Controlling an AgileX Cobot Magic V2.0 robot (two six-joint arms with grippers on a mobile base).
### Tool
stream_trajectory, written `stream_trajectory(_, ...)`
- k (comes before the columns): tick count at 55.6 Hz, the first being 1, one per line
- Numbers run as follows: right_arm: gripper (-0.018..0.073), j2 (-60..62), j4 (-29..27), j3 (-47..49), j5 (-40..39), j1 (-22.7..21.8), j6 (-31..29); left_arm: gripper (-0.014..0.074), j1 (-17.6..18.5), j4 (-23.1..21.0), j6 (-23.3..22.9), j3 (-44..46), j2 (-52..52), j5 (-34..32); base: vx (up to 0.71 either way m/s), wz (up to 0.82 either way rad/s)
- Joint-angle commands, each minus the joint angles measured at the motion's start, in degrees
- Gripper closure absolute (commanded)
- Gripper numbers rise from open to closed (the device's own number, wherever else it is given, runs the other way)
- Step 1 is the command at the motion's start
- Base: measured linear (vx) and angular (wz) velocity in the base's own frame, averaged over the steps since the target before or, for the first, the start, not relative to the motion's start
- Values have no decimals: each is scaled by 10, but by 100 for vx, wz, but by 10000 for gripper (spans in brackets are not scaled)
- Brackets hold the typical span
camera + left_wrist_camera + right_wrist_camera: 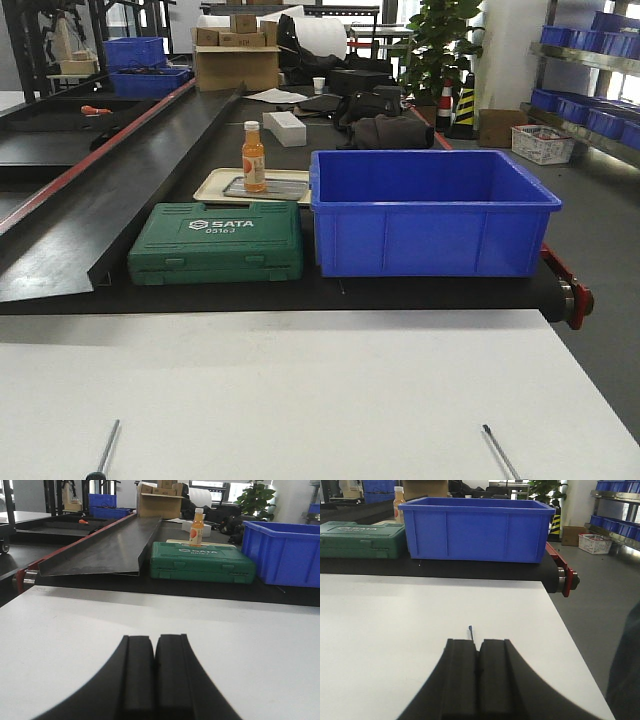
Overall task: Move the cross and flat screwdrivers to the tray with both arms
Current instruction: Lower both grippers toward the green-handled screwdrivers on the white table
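Two thin steel screwdriver shafts lie on the white table [300, 390] at the bottom edge of the front view. The left screwdriver [107, 447] shows the start of its black handle. Only the shaft of the right screwdriver [499, 451] shows. My left gripper [154, 637] is shut with nothing between its fingers, low over bare table. My right gripper [478, 642] is shut too. A screwdriver tip [470, 632] pokes out from behind its left finger, and the rest is hidden under the gripper. The tray is behind the green tool case. Neither gripper shows in the front view.
Behind the table runs a black conveyor with a green SATA tool case [218, 242] and a deep blue bin [432, 212]. An orange bottle [253, 157] stands on a beige tray [222, 187]. A slanted metal chute [115, 547] lies to the left. The table's right edge [575, 650] drops to the floor.
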State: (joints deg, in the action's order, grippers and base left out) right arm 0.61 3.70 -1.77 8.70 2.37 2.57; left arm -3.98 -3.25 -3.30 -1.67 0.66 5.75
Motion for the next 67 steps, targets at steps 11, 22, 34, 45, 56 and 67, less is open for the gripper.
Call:
stream_trajectory(11,567,4,7,-4,-47,2,-1,602,1,0,-4,16,0,-46,0,0)
stream_trajectory(22,567,4,7,-4,-47,2,-1,602,1,0,-4,16,0,-46,0,0)
stream_trajectory(34,567,4,7,-4,-48,2,-1,602,1,0,-4,16,0,-46,0,0)
stream_trajectory(45,567,4,7,-3,-93,2,-1,602,1,0,-5,17,0,-87,0,0)
stream_trajectory(56,567,3,-1,-2,-192,2,9,602,1,0,-11,19,0,-142,0,0)
stream_trajectory(67,567,-34,1,105,-120,2,-1,593,1,0,-18,116,-13,-126,0,0)
